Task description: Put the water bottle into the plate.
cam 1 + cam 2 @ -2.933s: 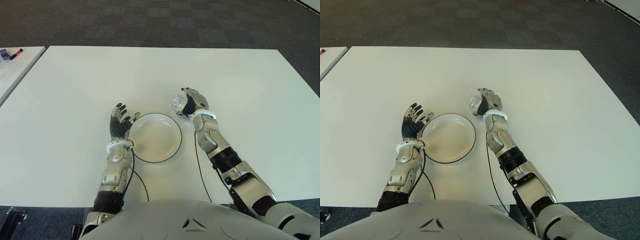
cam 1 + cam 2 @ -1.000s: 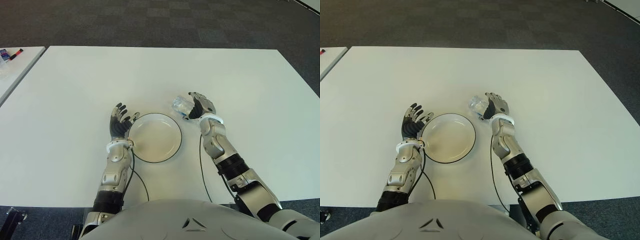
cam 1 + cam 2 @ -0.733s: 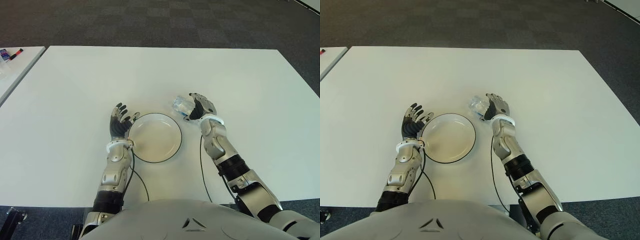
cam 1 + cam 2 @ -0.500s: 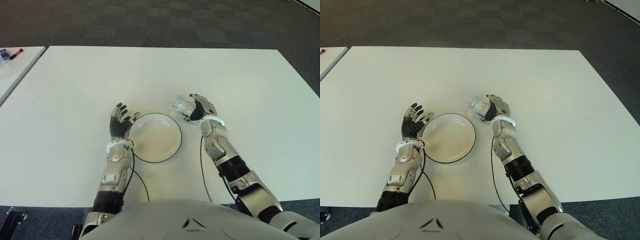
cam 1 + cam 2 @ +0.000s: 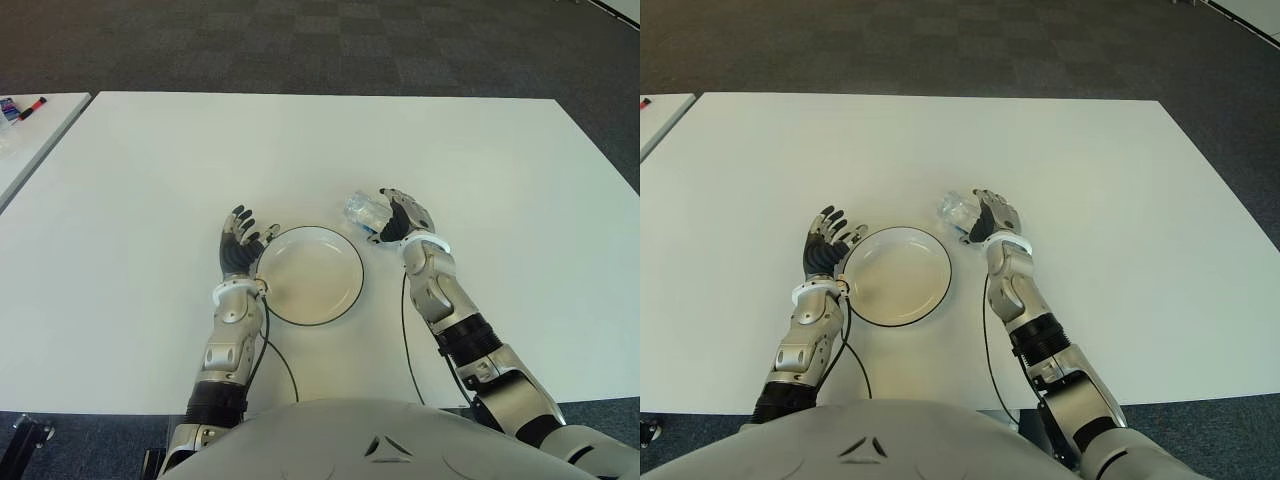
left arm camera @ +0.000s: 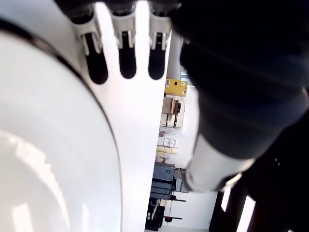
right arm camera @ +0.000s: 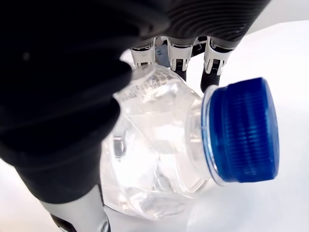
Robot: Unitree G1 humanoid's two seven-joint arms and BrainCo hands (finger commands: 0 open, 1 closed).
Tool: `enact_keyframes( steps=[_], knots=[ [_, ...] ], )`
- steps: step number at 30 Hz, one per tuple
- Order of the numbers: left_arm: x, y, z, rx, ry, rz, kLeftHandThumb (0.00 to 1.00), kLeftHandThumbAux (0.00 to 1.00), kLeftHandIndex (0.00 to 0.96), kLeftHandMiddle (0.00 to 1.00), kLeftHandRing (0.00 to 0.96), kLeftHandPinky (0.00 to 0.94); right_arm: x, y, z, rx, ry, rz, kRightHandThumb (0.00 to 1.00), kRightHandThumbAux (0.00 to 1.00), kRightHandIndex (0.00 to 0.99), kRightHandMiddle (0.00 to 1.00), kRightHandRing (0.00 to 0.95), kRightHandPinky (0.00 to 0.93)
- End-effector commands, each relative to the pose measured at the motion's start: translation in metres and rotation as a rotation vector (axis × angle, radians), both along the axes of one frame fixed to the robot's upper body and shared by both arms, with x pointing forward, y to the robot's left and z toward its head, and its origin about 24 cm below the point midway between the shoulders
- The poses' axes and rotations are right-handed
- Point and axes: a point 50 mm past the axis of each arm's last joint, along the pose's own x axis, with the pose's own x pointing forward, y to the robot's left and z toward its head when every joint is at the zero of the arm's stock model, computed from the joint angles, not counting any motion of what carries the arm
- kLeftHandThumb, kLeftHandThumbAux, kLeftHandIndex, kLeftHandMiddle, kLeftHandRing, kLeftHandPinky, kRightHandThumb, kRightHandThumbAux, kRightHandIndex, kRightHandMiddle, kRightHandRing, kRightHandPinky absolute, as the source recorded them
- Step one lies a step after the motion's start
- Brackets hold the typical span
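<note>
The plate [image 5: 310,274], white with a dark rim, is sitting empty on the white desk [image 5: 140,180] nearest the robot's body, between the two forearms. The left hand [image 5: 240,248] is showing just beside the plate's left rim, its fingers [image 6: 127,60] spreading out straight and released, holding nothing; the wrist view shows them held above the desk next to the plate's edge. A thin black cable [image 5: 280,362] is trailing from the left wrist back toward the torso.

Slightly farther out, just beyond the plate's right rim, the right hand [image 5: 402,218] is open around the water bottle [image 5: 362,211]. In the right wrist view the fingers [image 7: 176,57] are open beside the clear, crumpled body of the bottle while the thumb is at its other side, and the blue cap [image 7: 244,130] is sticking out free of the hand. The bottle is lying tilted, outside the plate and near its rim. It is touching the desk.
</note>
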Motion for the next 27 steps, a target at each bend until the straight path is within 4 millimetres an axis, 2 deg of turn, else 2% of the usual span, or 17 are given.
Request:
enact_keyframes(
  steps=[1,10,27],
  knots=[
    [-0.0018,-0.0167,-0.0030,-0.071,0.026,0.007,0.083,0.901,0.148,0.176,0.163,0.195,-0.0039,-0.0014,-0.0043,0.005,0.019,0.006,0.926,0.879,0.000,0.000,0.000,0.016],
    [-0.0016,-0.0175,-0.0026,-0.072,0.026,0.009,0.084,0.906,0.146,0.178,0.162,0.186,-0.0038,-0.0022,-0.0044,-0.003,0.019,0.018,0.871,0.890,0.000,0.000,0.000,0.011],
    [-0.0011,-0.0183,-0.0022,-0.069,0.018,0.007,0.079,0.907,0.137,0.172,0.156,0.188,0.0014,0.0008,-0.0055,-0.021,0.052,0.055,0.860,0.886,0.000,0.000,0.000,0.020]
  ],
)
